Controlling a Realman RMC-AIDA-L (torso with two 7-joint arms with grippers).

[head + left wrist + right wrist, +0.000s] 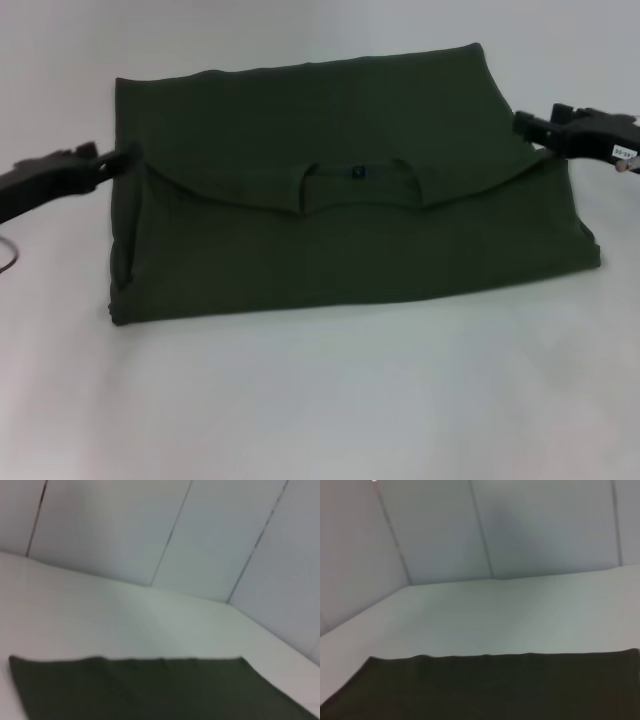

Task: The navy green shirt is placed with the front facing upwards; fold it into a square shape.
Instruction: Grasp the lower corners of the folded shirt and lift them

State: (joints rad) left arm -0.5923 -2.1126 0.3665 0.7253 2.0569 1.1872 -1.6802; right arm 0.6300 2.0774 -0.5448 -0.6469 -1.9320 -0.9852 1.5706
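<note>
Two grippers at work, one on each side of the navy green shirt (340,250). Spread wide across the middle of the white table (320,400), partly folded over. On top, a folded-over layer with the round collar (360,185) in the middle and a small blue label (358,172) inside it. Sagging in a soft curve from side to side, low at the collar and high at both ends. Under it, a plain green layer reaching toward the near side of the table, with a straight edge in front. Behind it, more plain green cloth, lying flat toward the far side.

On the robot's left, the left gripper (118,160), black, open near the left end of the top layer, right at the side edge of the shirt. On the robot's right, the right gripper (528,128), black too, open near the right end of the same layer, a bit farther back. Neither end of the cloth held at the tips. On the right arm, a small white sticker (625,152).

From the left wrist, just a dark green strip of the shirt (150,690) lying on the table, with pale wall panels (125,530) beyond. Much the same from the right wrist: green cloth (495,687), then bare white table (520,615), then pale wall panels (545,525).
</note>
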